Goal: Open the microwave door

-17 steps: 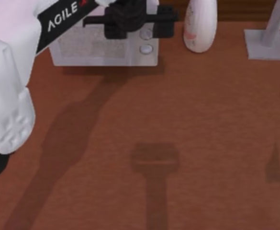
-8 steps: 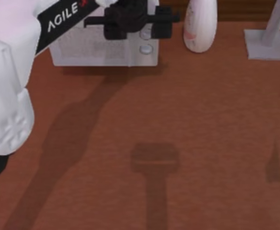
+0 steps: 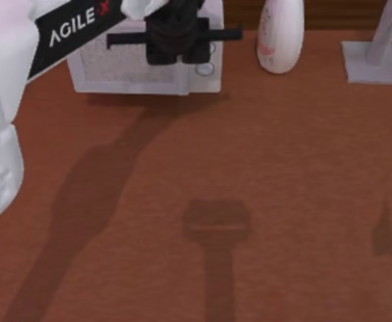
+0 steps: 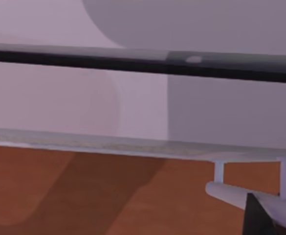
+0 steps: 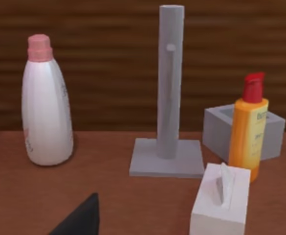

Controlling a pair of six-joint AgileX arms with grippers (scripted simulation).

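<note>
"AGILE" in white letters and a red "X" on black band of left arm [image 3: 75, 28]; nothing else legible.

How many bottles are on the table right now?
2. The white bottle with a pink cap stands just right of the microwave. The orange bottle with a red pump stands by the grey box, seen only in the right wrist view. Others may be out of view.

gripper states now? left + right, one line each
Left gripper: over the light-grey boxy microwave, at the handle of its flat mesh-window door; grip cannot be told.
Right gripper: a black finger shows at the bottom left of the right wrist view.
</note>
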